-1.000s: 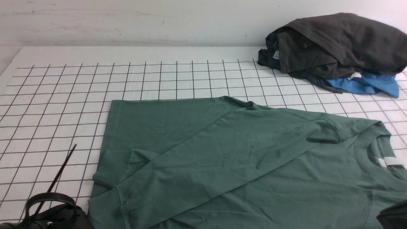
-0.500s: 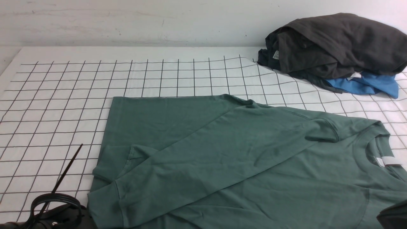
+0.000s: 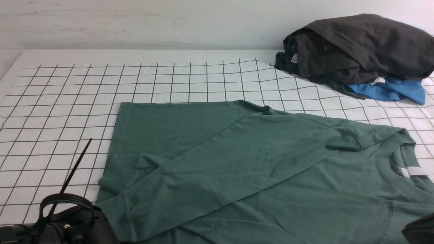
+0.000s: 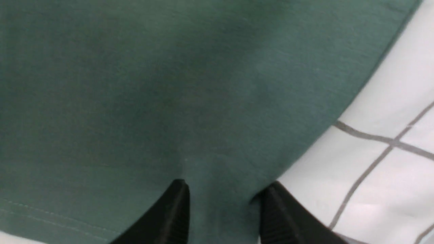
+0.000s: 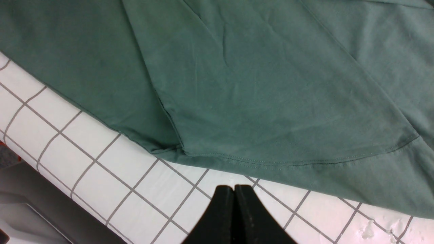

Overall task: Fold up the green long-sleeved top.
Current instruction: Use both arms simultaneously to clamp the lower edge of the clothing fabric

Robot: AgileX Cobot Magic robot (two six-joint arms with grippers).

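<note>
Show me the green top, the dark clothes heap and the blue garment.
green long-sleeved top (image 3: 257, 162), front view, folded-over sleeve
dark clothes heap (image 3: 359, 47), front view, upper fold
blue garment (image 3: 393, 90), front view, exposed part

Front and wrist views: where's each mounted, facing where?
Front: between left arm and right arm, seen at the bottom corners; faces forward over the green top to the dark clothes heap.
Left wrist: looks down at the top's edge; left gripper, jaws apart.
Right wrist: looks down at the top's hem; right gripper shut.
Shared: top and checked cloth in all.
</note>
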